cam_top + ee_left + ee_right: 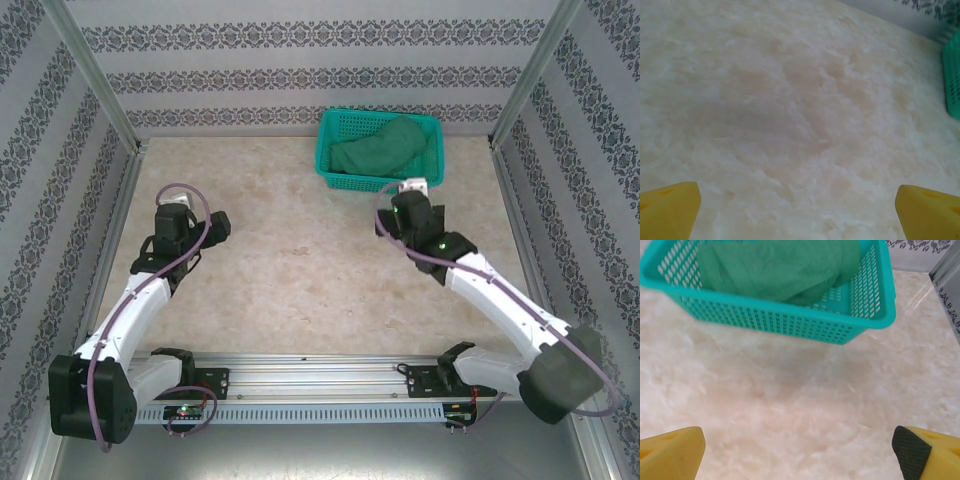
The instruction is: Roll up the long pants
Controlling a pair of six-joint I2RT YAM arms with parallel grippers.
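The long pants (385,147) lie bunched up as a dark green heap inside the teal mesh basket (433,165) at the back of the table. From the right wrist the pants (780,267) fill most of the basket (790,322). My right gripper (415,190) hovers just in front of the basket, open, yellow fingertips (670,452) wide apart over bare table. My left gripper (215,228) is out on the left side, far from the pants, open as well, its fingertips (667,207) spread with nothing between them.
The marble-look table (290,250) is walled by patterned panels on three sides, with metal posts at the back corners. A corner of the basket (952,80) shows at the right edge of the left wrist view. The arm bases sit on a rail (320,375) at the near edge.
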